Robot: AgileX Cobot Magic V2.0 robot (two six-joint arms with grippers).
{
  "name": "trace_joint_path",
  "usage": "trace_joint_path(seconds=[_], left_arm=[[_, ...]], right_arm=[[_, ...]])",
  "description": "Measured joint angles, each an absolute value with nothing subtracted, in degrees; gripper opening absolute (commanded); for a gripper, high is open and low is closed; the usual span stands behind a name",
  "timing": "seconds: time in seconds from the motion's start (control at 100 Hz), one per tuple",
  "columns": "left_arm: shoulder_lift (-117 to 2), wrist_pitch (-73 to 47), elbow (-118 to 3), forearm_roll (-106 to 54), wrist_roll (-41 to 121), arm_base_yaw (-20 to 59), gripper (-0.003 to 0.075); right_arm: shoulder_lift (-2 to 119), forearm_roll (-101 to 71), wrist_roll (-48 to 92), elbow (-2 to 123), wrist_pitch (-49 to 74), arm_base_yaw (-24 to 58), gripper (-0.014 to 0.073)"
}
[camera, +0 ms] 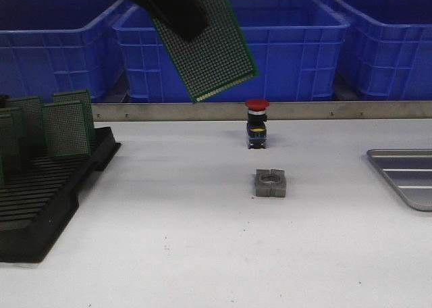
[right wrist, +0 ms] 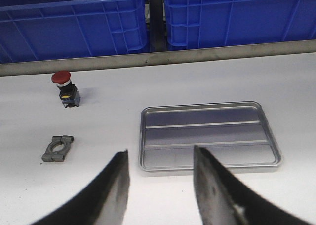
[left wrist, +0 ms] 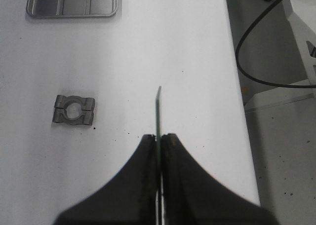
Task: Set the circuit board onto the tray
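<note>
My left gripper is shut on a green perforated circuit board and holds it tilted, high above the table in front of the blue bins. In the left wrist view the board shows edge-on between the closed fingers. The silver-grey tray lies at the right edge of the table; it also shows in the left wrist view and in the right wrist view. My right gripper is open and empty, high above the table.
A black slotted rack with several more green boards stands at the left. A red-capped push button and a grey metal clamp sit mid-table. Blue bins line the back behind a metal rail.
</note>
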State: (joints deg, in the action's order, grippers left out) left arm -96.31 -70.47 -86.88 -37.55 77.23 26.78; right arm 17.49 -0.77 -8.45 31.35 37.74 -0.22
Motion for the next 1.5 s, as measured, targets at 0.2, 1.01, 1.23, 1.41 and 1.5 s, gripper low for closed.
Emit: trace_joint_path(seconds=[0.2, 1.01, 1.23, 1.41, 1.5], left_arm=[[-96.31, -70.47, -86.88, -37.55, 77.23, 26.78, -0.0018], [-96.31, -70.47, -86.88, -37.55, 77.23, 26.78, -0.0018], [-96.31, -70.47, -86.88, -37.55, 77.23, 26.78, -0.0018], [-96.31, -70.47, -86.88, -37.55, 77.23, 26.78, -0.0018], [-96.31, -70.47, -86.88, -37.55, 77.23, 26.78, -0.0018]], right_arm=[[19.57, -5.93, -4.59, 31.38, 37.51, -0.22, 0.0416], [68.17, -69.13, 83.75, 43.77, 53.2, 3.05, 0.0416], [78.7, -69.55, 85.39, 50.47, 53.42, 8.38, 0.0416], [84.82, -69.82, 86.01, 55.36, 53.42, 12.48, 0.0414], [87.0, -69.82, 86.05, 57.0, 54.01, 13.96, 0.0414]])
